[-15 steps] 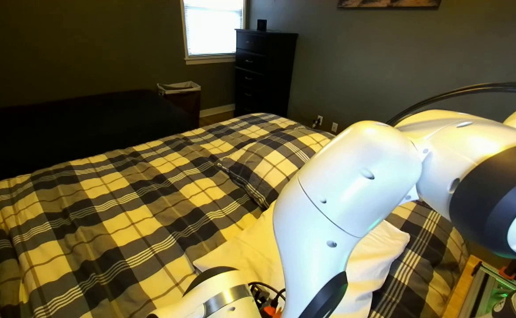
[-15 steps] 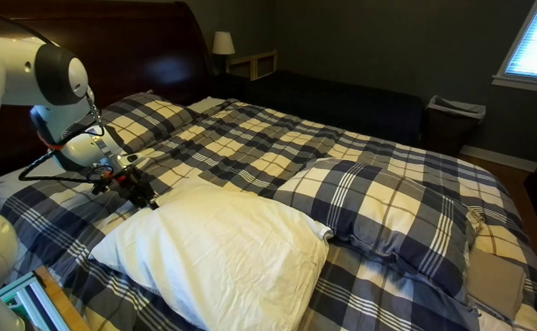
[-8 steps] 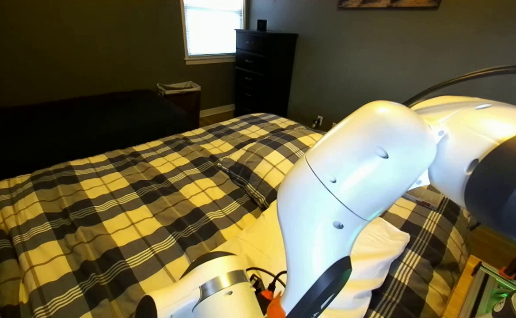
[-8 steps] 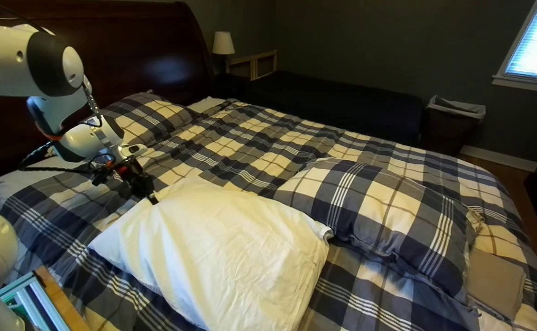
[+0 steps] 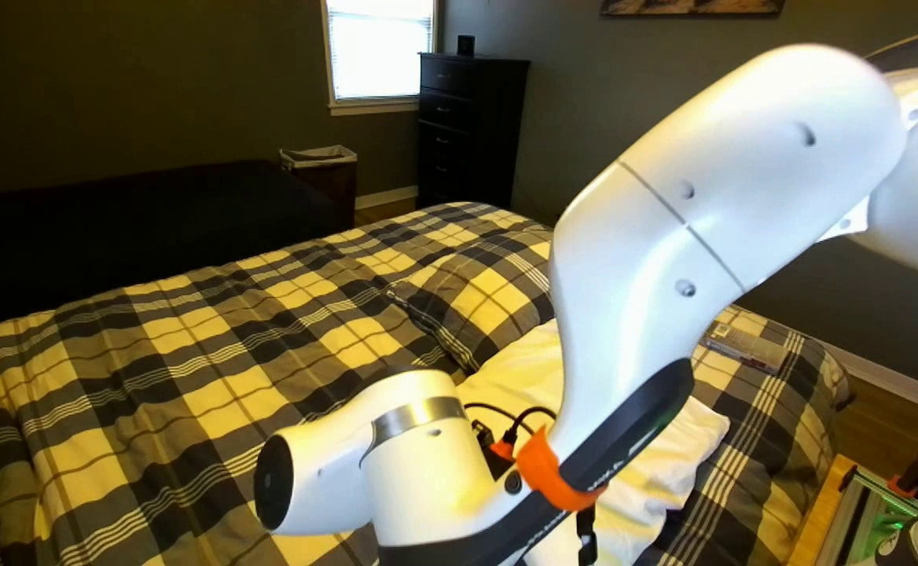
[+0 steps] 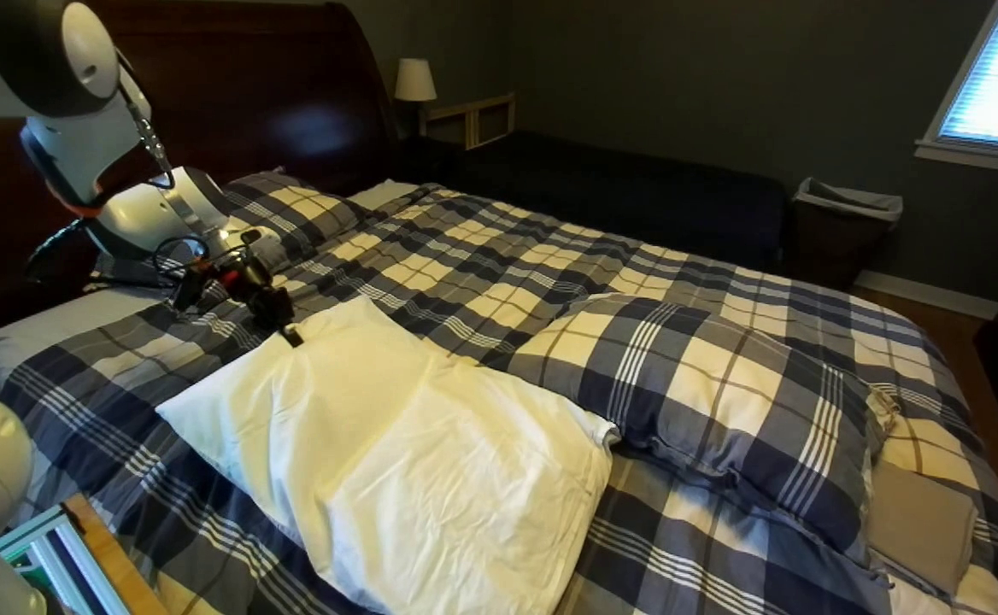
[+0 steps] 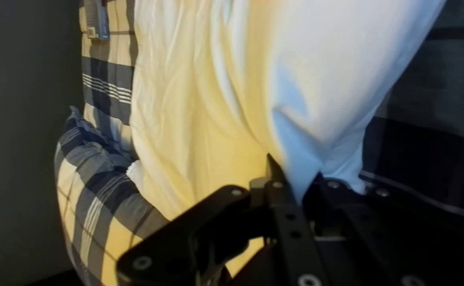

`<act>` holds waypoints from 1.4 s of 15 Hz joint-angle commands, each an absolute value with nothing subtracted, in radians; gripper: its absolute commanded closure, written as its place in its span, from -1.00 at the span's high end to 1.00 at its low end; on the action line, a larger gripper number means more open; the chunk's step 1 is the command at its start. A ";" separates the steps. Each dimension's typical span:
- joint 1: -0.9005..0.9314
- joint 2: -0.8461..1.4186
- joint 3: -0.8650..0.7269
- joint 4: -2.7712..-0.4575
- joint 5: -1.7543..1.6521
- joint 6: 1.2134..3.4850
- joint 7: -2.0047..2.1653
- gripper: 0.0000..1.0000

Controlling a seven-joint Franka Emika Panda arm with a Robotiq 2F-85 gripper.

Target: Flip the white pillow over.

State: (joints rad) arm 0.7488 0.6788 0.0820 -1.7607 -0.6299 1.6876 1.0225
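The white pillow lies on the plaid bed, and its edge nearest the headboard is drawn up at my gripper. Fabric from that edge runs down between the two dark fingers in the wrist view, where the gripper is shut on the white pillow. Creases fan out from the pinched spot, while the far part of the pillow still rests on the bed. An exterior view shows only part of the pillow behind the arm; the gripper is largely hidden there.
A plaid pillow touches the far side of the white one, with a folded grey cloth beyond it. Another plaid pillow leans near the headboard. A boxed item lies at the bed's edge.
The gripper has closed on the pillow's edge and risen slightly, pulling that edge up and towards the headboard. The arm's links have moved up and back.
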 commanded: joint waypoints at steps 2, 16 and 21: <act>0.699 0.464 0.087 -1.928 -0.672 1.590 1.026 -0.94; 0.466 0.181 0.179 -2.081 -0.686 1.409 1.055 -0.74; 0.468 0.180 0.187 -2.092 -0.686 1.409 1.067 -0.94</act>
